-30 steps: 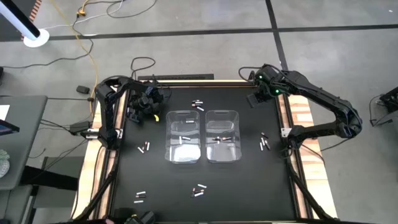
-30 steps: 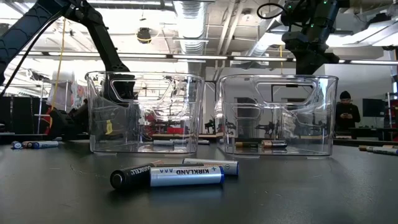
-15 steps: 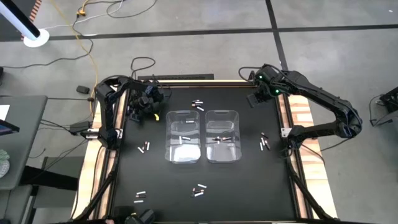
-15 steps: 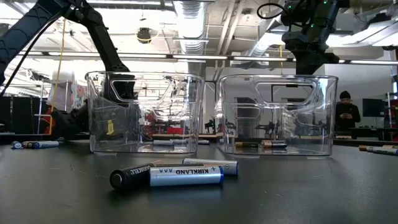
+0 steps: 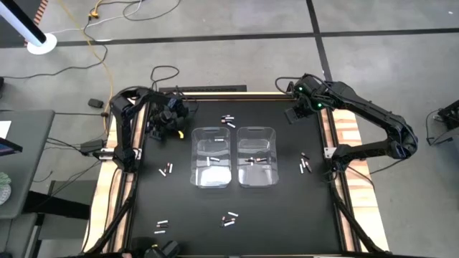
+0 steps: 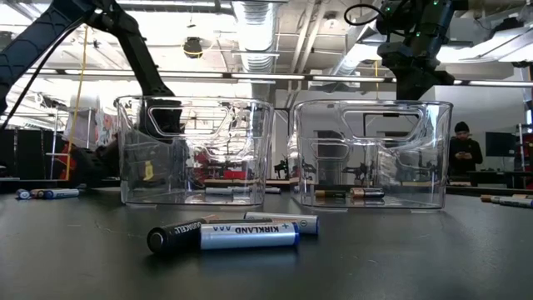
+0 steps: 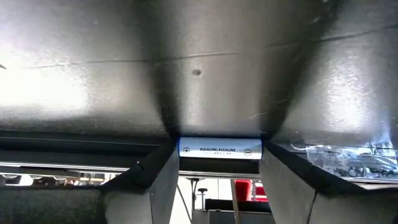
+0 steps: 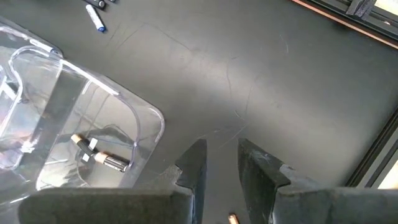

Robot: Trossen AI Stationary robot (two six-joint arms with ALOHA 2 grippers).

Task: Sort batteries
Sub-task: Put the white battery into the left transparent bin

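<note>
My left fingers point(image 7: 220, 186) pinch a white battery point(image 7: 220, 150) printed "ALKALINE-ALCALINE" against the surface point(image 5: 179, 208) at about 10 o'clock; a second ago they were wider. Front batteries point(image 6: 248, 235) read "KIRKLAND AAA". My right fingers point(image 8: 219, 163) stay slightly parted, empty, at 1 o'clock. More batteries lie in the two bins point(image 5: 234, 156).

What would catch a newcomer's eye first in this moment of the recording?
Two clear plastic bins stand side by side mid-table on the black mat, with batteries scattered in small clusters around them. Nearest the low camera lie three batteries, one labelled Kirkland AAA. At the table's far left corner, the left pincer is shut on a white alkaline battery; the right pincer hovers empty at the far right.
</note>
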